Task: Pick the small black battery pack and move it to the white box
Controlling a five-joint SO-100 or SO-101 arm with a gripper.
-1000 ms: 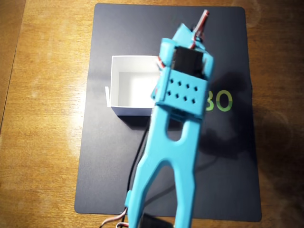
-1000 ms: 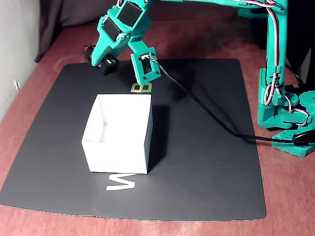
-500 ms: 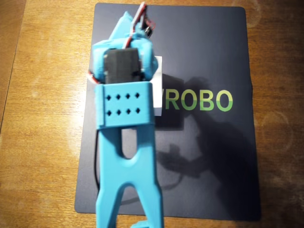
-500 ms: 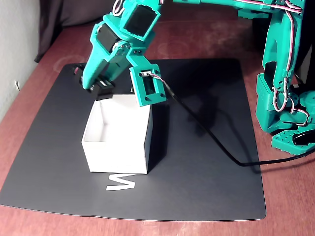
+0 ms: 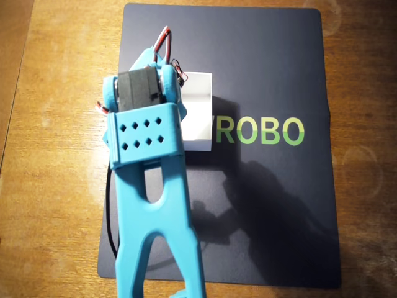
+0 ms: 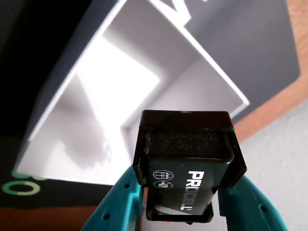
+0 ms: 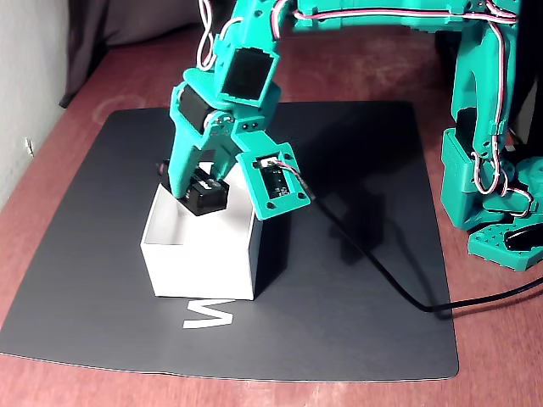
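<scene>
item 1, my pincer [image 7: 197, 197]: one, clamped on the small black battery pack [image 6: 187, 180], which sits upright between my two teal fingers with the "procell" lettering facing the wrist camera.

item 2, the white box [image 7: 199, 264]: one, open-topped, directly beneath my pincer; in the wrist view its floor [image 6: 118, 82] lies ahead of and below the pack, empty as far as i can see.

step in hand, as i judge it: release over the box. done well, i centre the pack above the floor, clear of the thin walls, lower a little so it does not bounce out, then part the fingers without dragging the wires.

item 3, black mat [image 7: 356, 322]: one, under the box.

item 4, desk [image 5: 56, 186]: one, wooden, around the mat.

item 5, black cable [image 7: 399, 284]: one, trailing away from my pincer across the mat.
</scene>
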